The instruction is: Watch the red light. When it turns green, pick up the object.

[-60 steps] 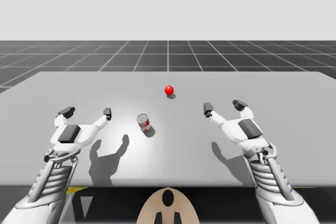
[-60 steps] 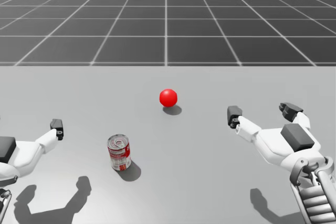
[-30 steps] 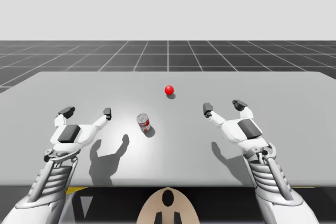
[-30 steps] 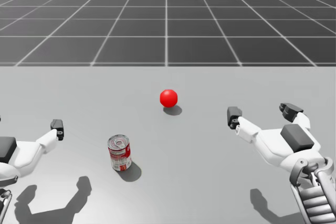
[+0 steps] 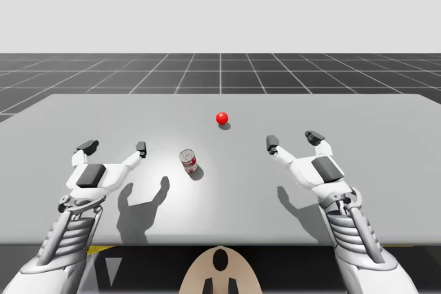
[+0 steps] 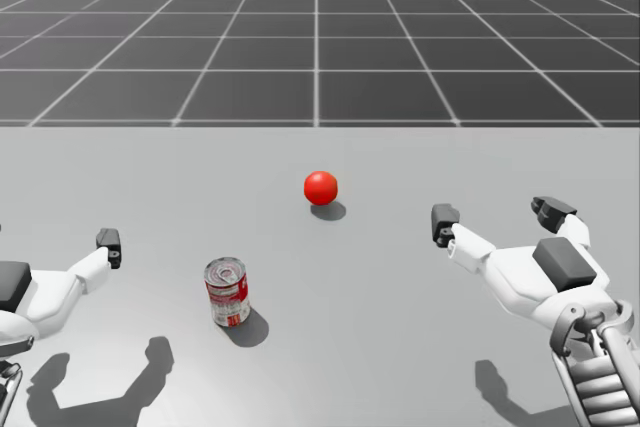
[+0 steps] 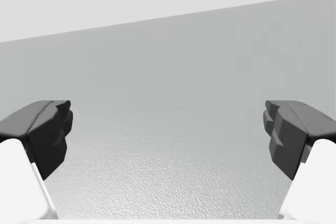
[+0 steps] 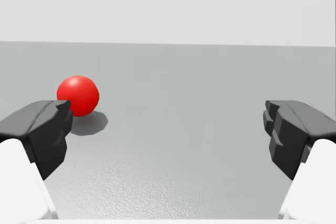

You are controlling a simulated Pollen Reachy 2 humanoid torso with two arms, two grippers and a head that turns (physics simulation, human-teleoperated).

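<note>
The red-and-white can (image 5: pixel 189 160) stood upright on the counter (image 5: pixel 386 135), just left of the high view's centre, lower left of the red light (image 5: pixel 222 118). My left hand (image 5: pixel 114 147) and right hand (image 5: pixel 293 140) flanked it, fingers spread wide, holding nothing.

The high view looks down across the whole table (image 5: pixel 386 170) from above its near edge. The head view sits closer, sharing the red light (image 5: pixel 222 118) and the red-and-white can (image 5: pixel 189 160). Both wrist views look low along the table; the right one faces the red light.

Upright red-and-white can (image 6: pixel 228 292) stands near the red light (image 6: pixel 320 187)
</note>
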